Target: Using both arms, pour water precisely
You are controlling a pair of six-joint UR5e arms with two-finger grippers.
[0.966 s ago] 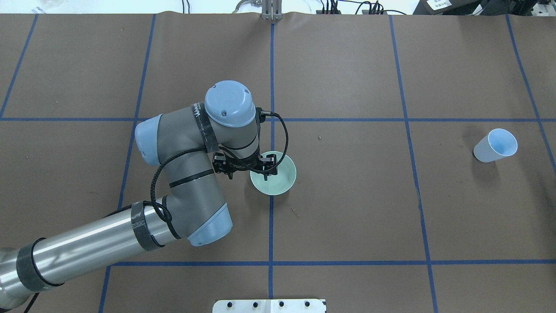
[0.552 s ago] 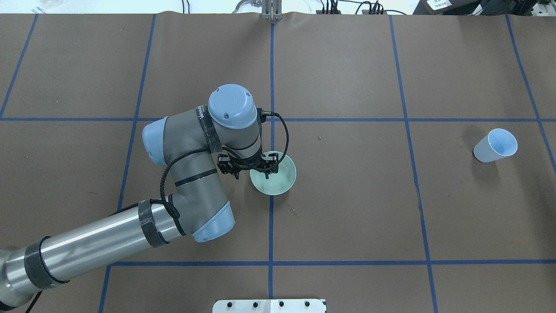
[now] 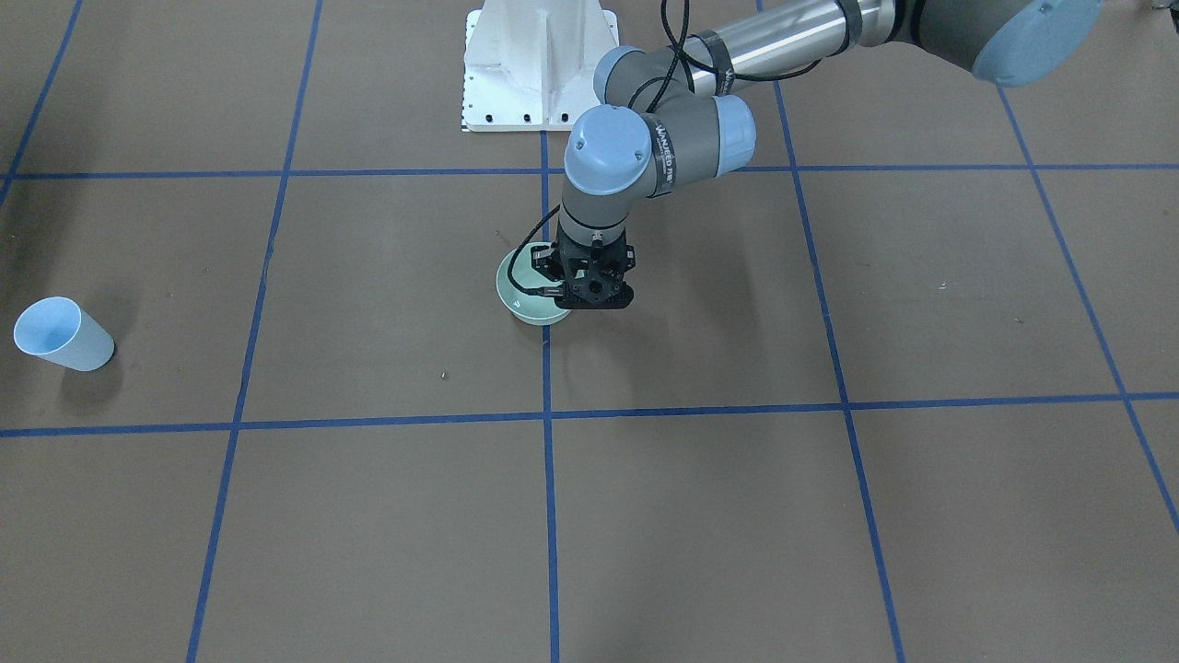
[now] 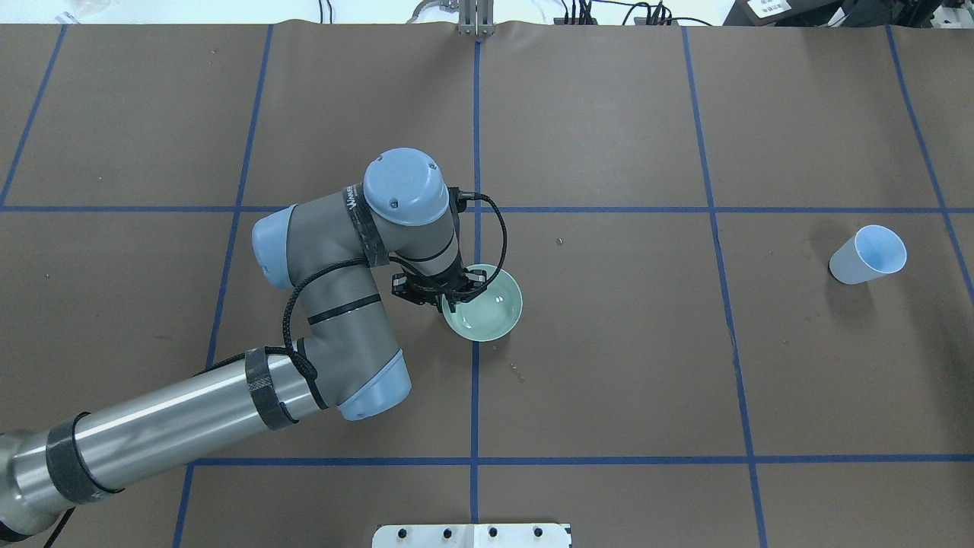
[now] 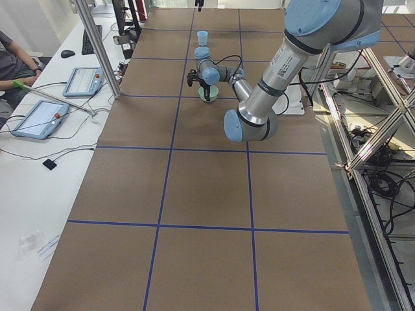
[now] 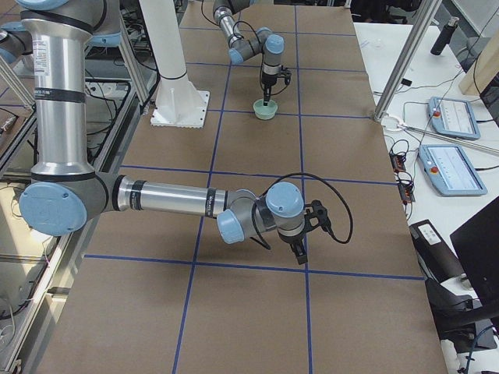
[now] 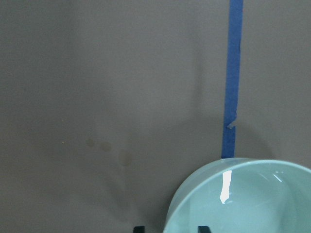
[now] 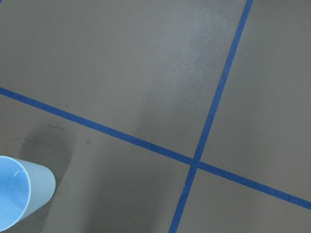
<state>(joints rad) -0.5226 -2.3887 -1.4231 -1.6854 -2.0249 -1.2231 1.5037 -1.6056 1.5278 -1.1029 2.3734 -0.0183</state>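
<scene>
Looking for the water, I find only whitish glints (image 7: 224,187) inside the pale green bowl (image 4: 487,308), and I cannot tell them from its glossy glaze. The round bowl opens upward over a blue tape line (image 4: 475,396). My left gripper (image 4: 449,295) points straight down, closing across the rim on the bowl's left. The right gripper (image 6: 300,248) hangs near a tapered light-blue cup (image 4: 867,255); it is empty. Matte brown paper (image 4: 609,342) covers the table.

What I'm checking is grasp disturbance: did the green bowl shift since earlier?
Yes. The bowl shifted slightly right in the overhead view, against the vertical blue tape line.
</scene>
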